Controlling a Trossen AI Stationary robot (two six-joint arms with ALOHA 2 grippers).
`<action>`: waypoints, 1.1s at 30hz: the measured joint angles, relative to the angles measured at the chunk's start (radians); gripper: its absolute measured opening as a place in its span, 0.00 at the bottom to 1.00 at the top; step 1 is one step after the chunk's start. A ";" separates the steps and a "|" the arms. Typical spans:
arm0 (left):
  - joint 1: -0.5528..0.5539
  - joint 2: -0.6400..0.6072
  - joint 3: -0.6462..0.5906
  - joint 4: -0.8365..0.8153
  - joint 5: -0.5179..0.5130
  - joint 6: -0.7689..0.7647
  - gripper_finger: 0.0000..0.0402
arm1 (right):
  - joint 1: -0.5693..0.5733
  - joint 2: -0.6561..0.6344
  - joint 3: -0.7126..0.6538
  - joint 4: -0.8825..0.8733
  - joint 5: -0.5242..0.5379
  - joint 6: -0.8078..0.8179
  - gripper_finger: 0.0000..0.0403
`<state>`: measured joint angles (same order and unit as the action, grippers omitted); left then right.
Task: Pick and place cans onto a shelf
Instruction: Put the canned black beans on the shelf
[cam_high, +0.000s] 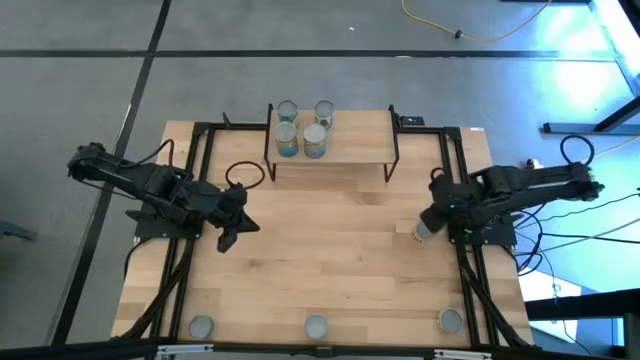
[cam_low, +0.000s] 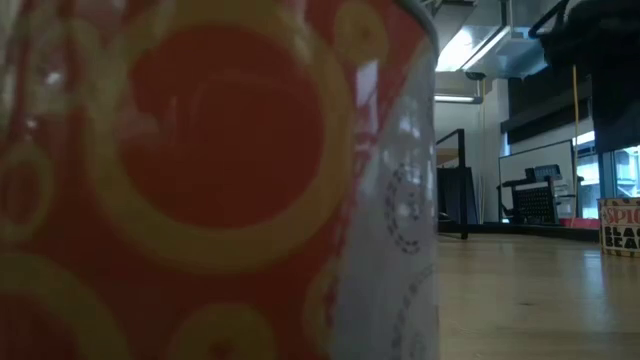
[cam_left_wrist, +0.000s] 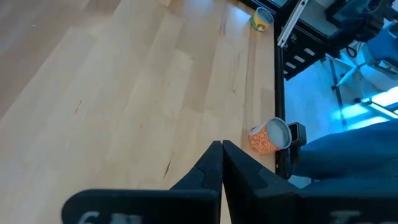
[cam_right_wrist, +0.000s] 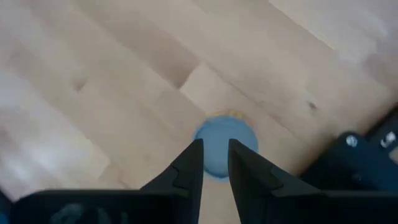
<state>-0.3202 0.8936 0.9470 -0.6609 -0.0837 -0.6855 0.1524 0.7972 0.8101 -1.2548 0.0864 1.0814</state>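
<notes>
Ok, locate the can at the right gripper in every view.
High view: the can lies near the table's right side, at the right gripper.
Low view: cannot tell; another can fills most of it.
Left wrist view: by the far edge.
Right wrist view: its top, just past the fingertips.
Shared landmark: black rail.

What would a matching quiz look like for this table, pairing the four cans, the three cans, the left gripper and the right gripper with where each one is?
Things:
1. four cans
2. three cans
3. left gripper
4. right gripper

Places:
A. over a single can near the right side of the table
B. on the left part of the shelf
C. shut, over bare wood left of centre
D. spaced along the edge opposite the shelf

Pairs: 1-B, 2-D, 3-C, 4-A
</notes>
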 joint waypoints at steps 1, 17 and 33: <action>0.000 0.000 0.000 0.000 0.000 0.010 0.00 | -0.008 0.010 -0.011 0.002 0.000 0.020 0.19; 0.000 0.001 0.000 0.028 0.027 0.009 0.00 | -0.107 0.218 -0.066 -0.004 -0.054 -0.245 0.19; 0.000 0.001 0.000 0.027 0.049 0.007 0.00 | -0.228 0.385 -0.066 0.020 -0.137 -0.524 0.19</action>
<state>-0.3206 0.8944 0.9474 -0.6342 -0.0345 -0.6782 -0.0753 1.1826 0.7441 -1.2346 -0.0509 0.5575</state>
